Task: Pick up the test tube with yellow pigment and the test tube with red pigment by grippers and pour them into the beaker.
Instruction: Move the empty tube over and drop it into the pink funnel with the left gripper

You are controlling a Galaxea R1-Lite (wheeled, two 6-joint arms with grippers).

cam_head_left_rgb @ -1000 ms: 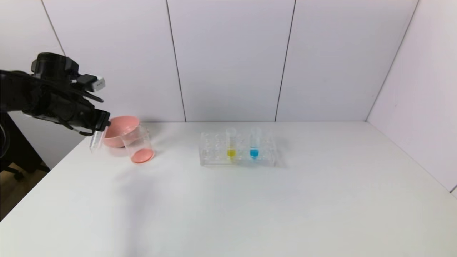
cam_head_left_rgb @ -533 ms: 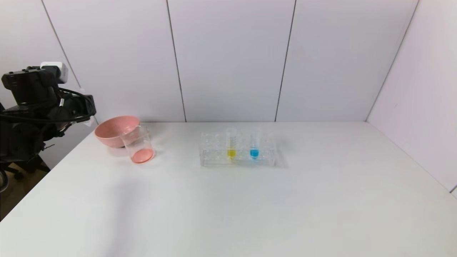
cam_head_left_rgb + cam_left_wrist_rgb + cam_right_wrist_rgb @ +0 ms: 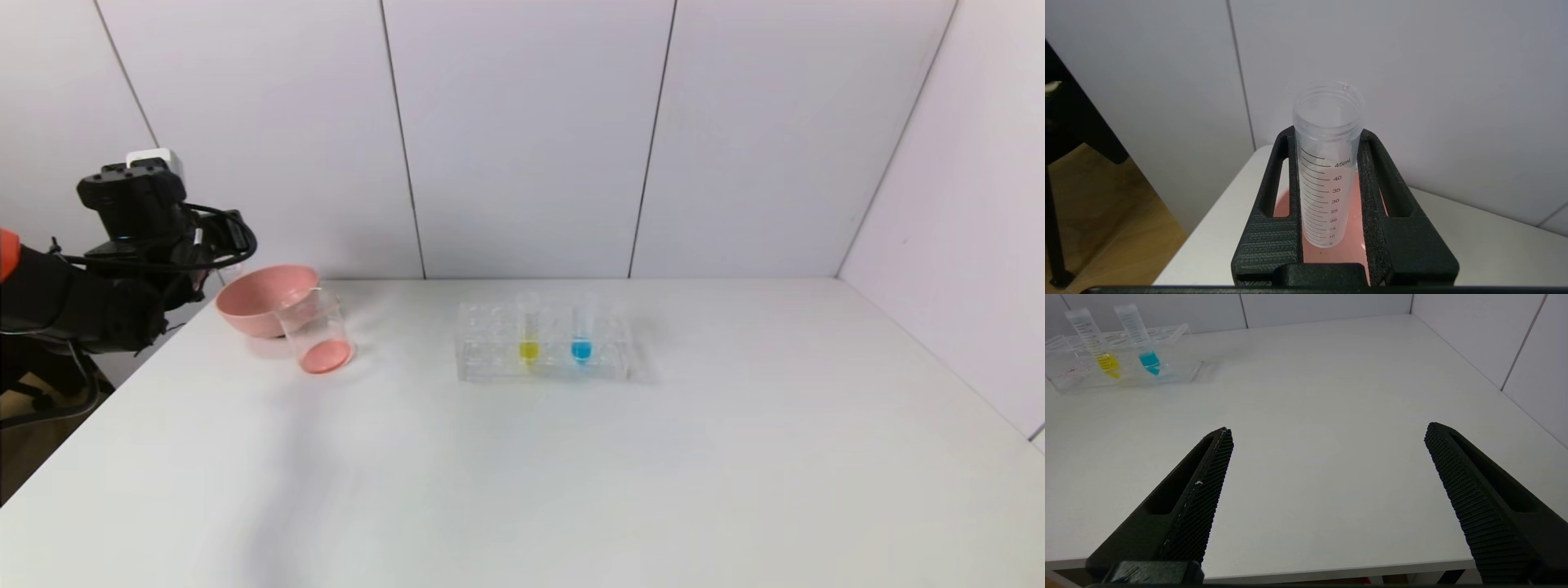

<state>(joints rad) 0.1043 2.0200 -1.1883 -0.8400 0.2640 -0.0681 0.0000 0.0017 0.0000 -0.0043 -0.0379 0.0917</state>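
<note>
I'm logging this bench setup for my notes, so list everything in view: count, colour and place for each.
Test tube with yellow pigment: one, clear with yellow liquid, upright in the rack.
Blue-liquid tube: one, clear with blue liquid, upright in the rack beside the yellow one.
Rack: one, clear, mid-table toward the back.
Beaker: one, clear with red-orange liquid at the bottom, table's left side, in front of the bowl.
Bowl: one, pink, back left corner of the table.
Emptied test tube: one, clear, graduated, held over the bowl.
Table: one, white.
Left gripper: black, shut on the emptied tube, at the table's back left.
Right gripper: black, open, low over the table's near edge.
</note>
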